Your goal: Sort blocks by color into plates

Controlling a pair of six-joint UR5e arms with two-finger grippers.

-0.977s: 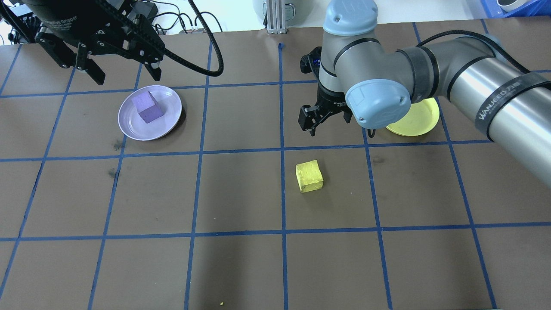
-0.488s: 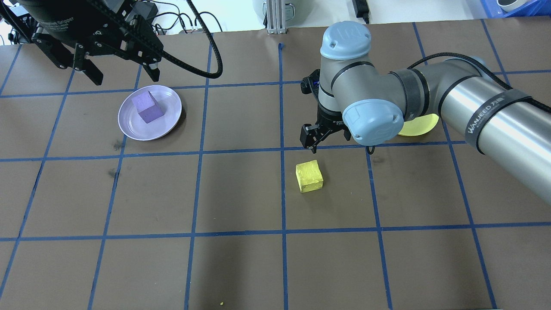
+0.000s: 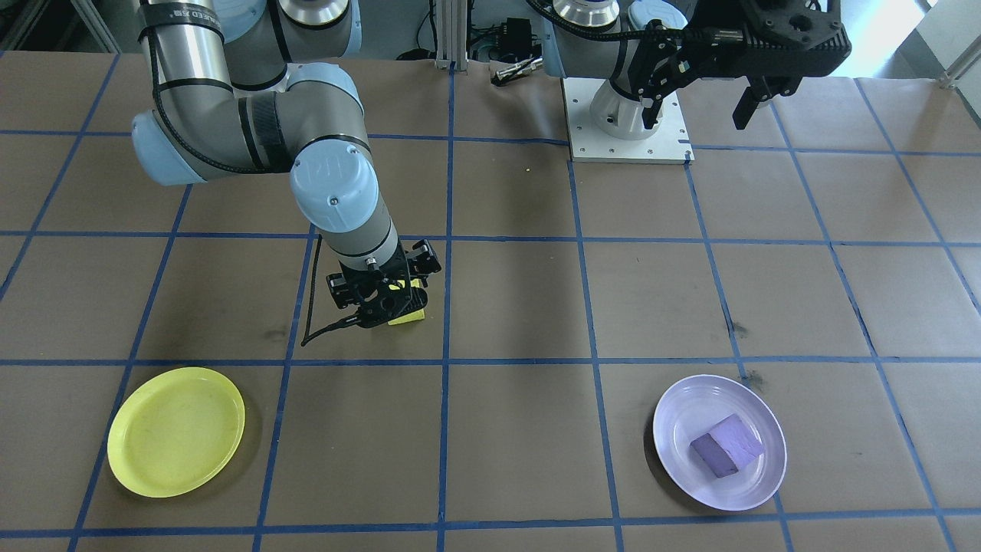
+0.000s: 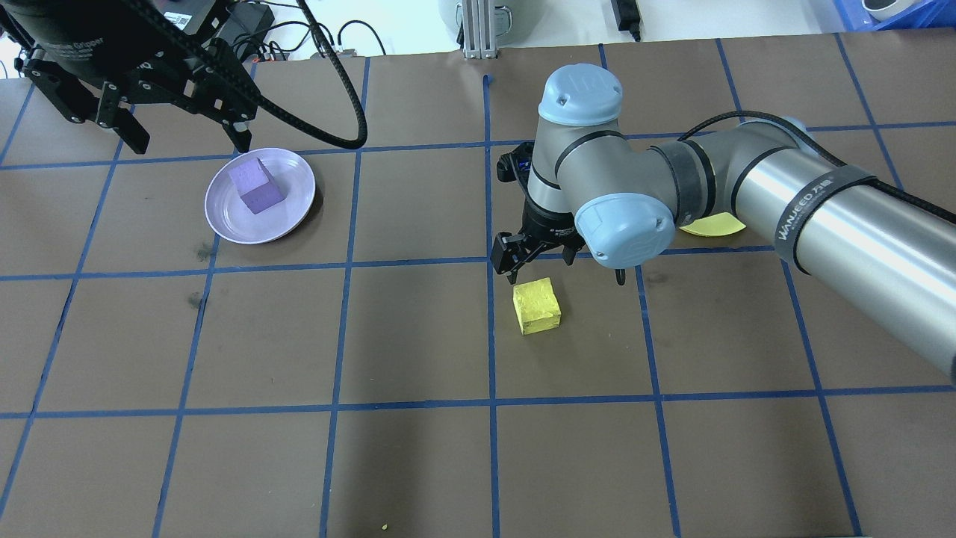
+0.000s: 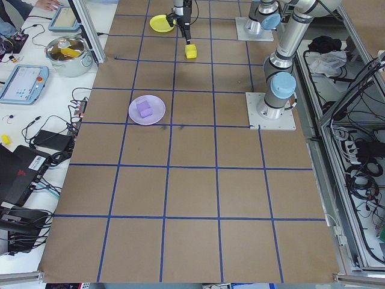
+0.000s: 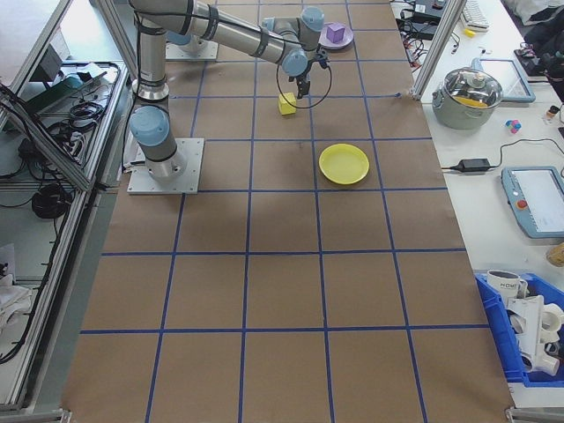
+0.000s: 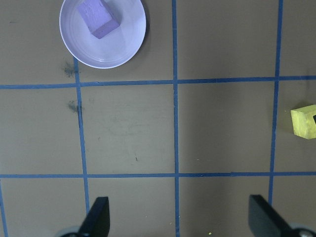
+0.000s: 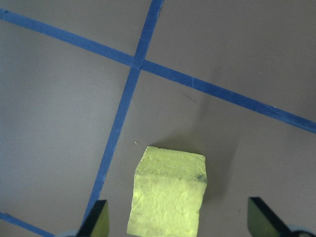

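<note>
A rough, chalky-surfaced yellow block [image 4: 536, 305], cuboid with softly worn edges, is sitting on the brown paper-covered counter [image 4: 418, 463], which is ruled into squares by blue tape lines [image 4: 490, 336]. The right gripper [image 4: 539, 258], black and angular on a silver arm with pale blue joint caps, is hovering just above the block with its jaws standing apart. In the right wrist view the block [image 8: 168, 197] is lying between the two dark fingertips [image 8: 96, 219], a little nearer one of them than the other and touching neither, its top face showing a crumpled, grainy texture. From the front-facing camera only a sliver of the yellow block [image 3: 408, 314] is showing beneath the gripper [image 3: 382, 295].

The round, shallow yellow plate [image 3: 176, 431], smooth glossy plastic, is lying well apart from those jaws, out to one side of them on the counter and holding nothing.

The left gripper [image 4: 183, 131], black and bulky with a looping cable, is hanging high with its jaws wide apart and nothing between them. The pale lavender plate [image 4: 295, 198], also smooth, round and shallow, is lying below and just beyond the jaw tips in the overhead view. The purple block [image 4: 256, 187], a matte rough-faced cuboid, is resting inside it, skewed to the grid lines. In the left wrist view the lavender plate [image 7: 123, 47] and purple block [image 7: 98, 17] are sitting far ahead of the two fingertips [image 7: 98, 217].
</note>
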